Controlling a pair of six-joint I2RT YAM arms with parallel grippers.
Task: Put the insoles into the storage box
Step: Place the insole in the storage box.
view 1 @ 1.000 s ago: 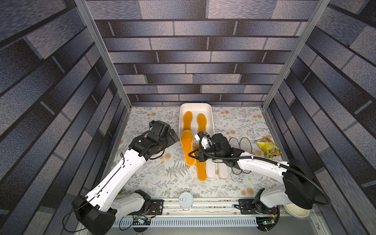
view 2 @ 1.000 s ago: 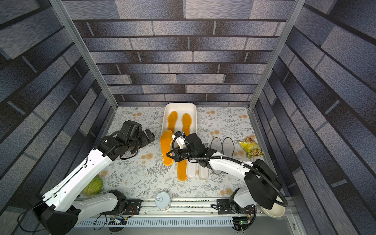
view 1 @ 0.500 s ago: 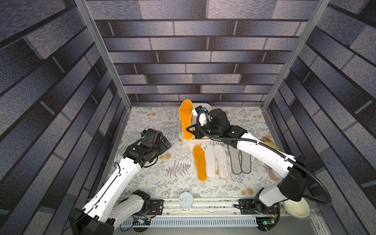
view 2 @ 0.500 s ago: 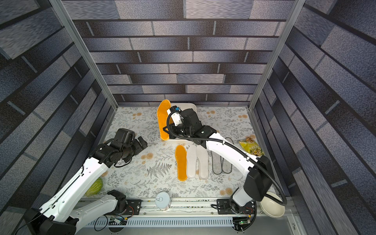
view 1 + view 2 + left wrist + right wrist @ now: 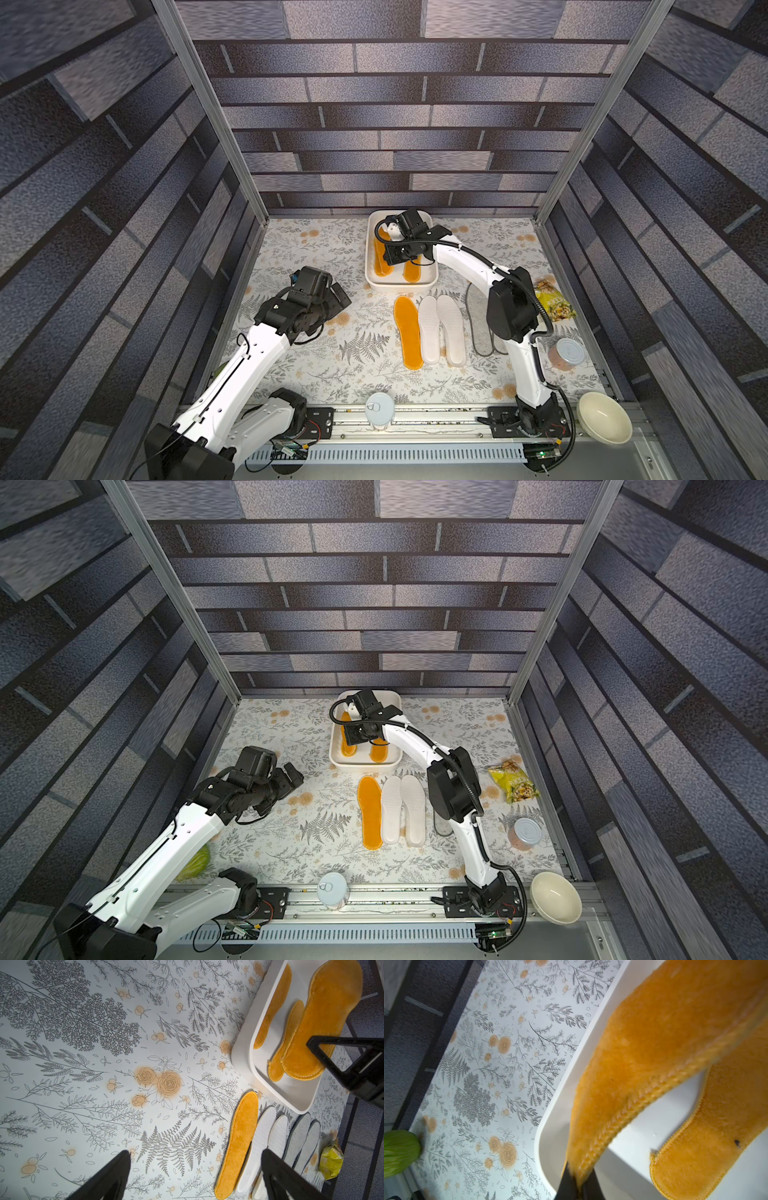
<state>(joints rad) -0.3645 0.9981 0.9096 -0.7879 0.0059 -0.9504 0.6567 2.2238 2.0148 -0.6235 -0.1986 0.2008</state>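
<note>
— Floral tablecloth [image 5: 324, 374], storage box [image 5: 401, 286] at the far edge, mid-width. Right gripper [image 5: 578, 1180]?
— Clamped on one end of an orange insole [image 5: 328, 1018], tilted over the box. Two more orange insoles [image 5: 274, 1005] [image 5: 296, 1016] lie flat inside.
— Held one touching the box floor?
— Can't tell.
— Left gripper [image 5: 195, 1153]?
— Jaws wide, nothing in them, above bare cloth left of the box. Row on the cloth just in front of the box: loose orange insole [image 5: 408, 332], white foam insoles [image 5: 428, 328] [image 5: 455, 328], grey felt insoles [image 5: 478, 328].

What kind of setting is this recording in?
Probably a staged lab test cell: printed brick-pattern wall panels on aluminium posts, a floral table cover, two robot arms bolted to a rail.
</note>
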